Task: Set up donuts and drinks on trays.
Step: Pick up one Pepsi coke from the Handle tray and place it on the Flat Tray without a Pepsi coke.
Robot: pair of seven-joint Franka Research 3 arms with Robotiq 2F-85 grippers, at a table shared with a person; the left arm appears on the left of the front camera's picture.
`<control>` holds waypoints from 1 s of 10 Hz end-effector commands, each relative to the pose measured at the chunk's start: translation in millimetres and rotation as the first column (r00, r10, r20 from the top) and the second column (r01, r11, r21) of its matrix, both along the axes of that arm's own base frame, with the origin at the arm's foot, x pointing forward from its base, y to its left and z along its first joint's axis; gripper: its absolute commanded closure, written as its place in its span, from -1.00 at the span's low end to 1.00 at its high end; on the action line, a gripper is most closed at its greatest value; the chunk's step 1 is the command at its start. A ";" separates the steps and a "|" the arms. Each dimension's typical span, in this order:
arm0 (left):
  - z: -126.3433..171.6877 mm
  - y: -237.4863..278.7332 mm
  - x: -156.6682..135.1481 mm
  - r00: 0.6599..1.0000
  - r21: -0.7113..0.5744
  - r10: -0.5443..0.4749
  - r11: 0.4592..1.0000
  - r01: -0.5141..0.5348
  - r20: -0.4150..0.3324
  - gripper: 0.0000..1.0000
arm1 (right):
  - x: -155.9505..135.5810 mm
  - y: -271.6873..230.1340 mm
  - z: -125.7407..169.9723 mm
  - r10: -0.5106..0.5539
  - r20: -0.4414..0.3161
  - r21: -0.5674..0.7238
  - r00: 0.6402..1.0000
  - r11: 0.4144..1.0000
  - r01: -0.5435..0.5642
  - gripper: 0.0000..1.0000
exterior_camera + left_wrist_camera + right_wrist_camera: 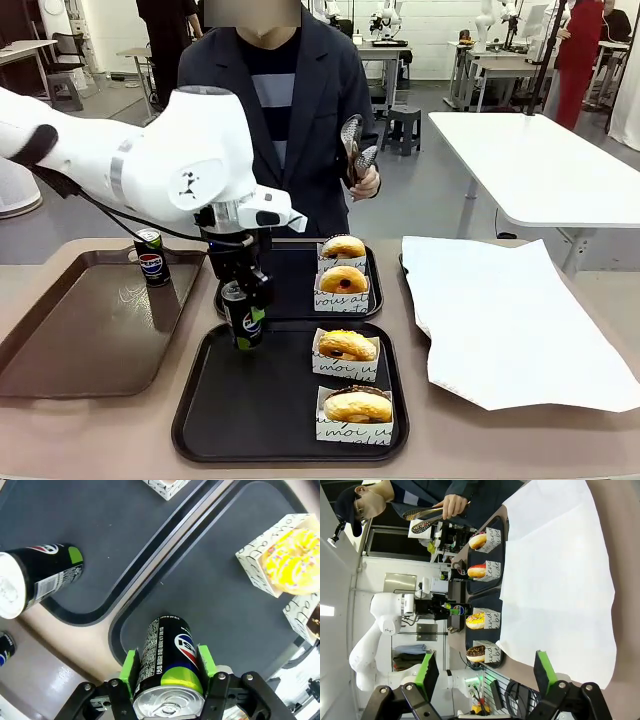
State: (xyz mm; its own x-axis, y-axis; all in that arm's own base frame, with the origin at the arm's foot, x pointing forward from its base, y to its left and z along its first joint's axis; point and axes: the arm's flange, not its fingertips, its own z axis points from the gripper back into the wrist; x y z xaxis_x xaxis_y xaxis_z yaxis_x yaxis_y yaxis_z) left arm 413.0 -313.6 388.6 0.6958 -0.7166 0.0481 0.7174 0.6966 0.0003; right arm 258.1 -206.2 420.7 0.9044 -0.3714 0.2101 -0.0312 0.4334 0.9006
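Left gripper clamps a Pepsi can over the near tray (donuts already set); right gripper gapes empty.

We see open floor on the left half of the near tray, bounded on the right by two sleeved donuts. The left gripper and its held can stand over the tray's far-left corner. Beyond, a second can blocks the far tray.
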 end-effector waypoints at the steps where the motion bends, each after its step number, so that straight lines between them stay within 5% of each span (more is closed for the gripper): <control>1: -11.9 -8.2 -3.8 0.999 0.033 0.023 0.999 -0.024 0.027 -0.16 | 1.0 0.7 -1.2 0.000 0.021 0.013 1.000 1.000 0.000 -1.00; 2: -12.6 -9.5 -3.4 1.000 0.038 -0.001 0.999 0.000 0.027 -0.16 | 1.0 0.7 -1.2 0.000 0.021 0.013 1.000 1.000 0.000 -1.00; 3: -6.8 -8.9 -2.8 0.999 0.033 -0.021 0.999 0.020 0.029 -1.00 | 1.0 0.7 -1.2 0.000 0.021 0.013 1.000 1.000 0.000 -1.00; 10: 45.5 7.5 -12.7 0.998 0.016 0.070 0.997 -0.070 0.006 -1.00 | 1.0 0.7 -1.2 0.000 0.021 0.013 1.000 1.000 0.000 -1.00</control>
